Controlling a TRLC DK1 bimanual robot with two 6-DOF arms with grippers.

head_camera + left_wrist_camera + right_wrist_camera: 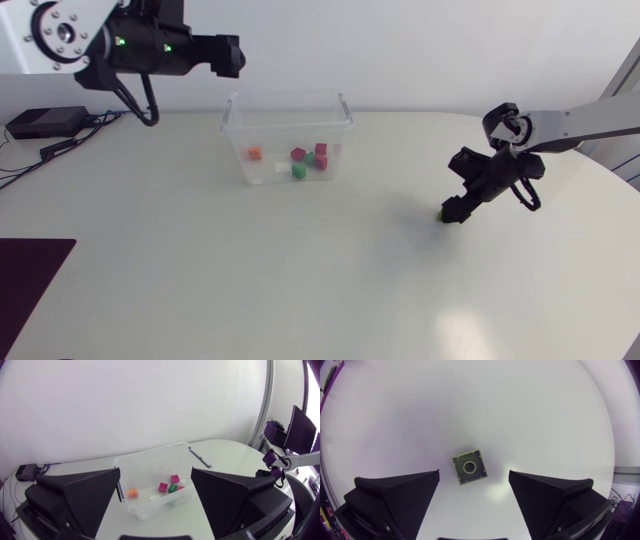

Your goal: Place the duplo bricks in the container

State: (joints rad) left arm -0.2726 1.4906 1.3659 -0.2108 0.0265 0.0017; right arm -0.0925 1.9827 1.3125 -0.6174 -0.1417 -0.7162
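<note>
First, head view: a clear container (pixel 288 96), open at the top, stands on the white counter (pixel 300 290) toward its far side. Inside lie an orange brick (pixel 255 153), pink bricks (pixel 321 149) and a green brick (pixel 298 171). The left arm (pixel 150 48) hangs raised beyond the container's left corner, touching nothing. The right arm (pixel 560 125) comes in from the right, wrist tipped down to the counter, well apart from the container. A small olive brick (pixel 442 214) shows just at the tip of the right jaws. A black box (pixel 45 122) with cables sits at the far left, a dark mat (pixel 30 275) at the near left edge.

Left wrist view: left jaws apart, holding nothing. The container sits ahead of them, seen through the gap, with the orange, pink and green bricks on its floor.

Right wrist view: right jaws apart, clamped on nothing. The olive brick, hollow underside up, lies on the counter ahead of the gap, touching neither finger.
</note>
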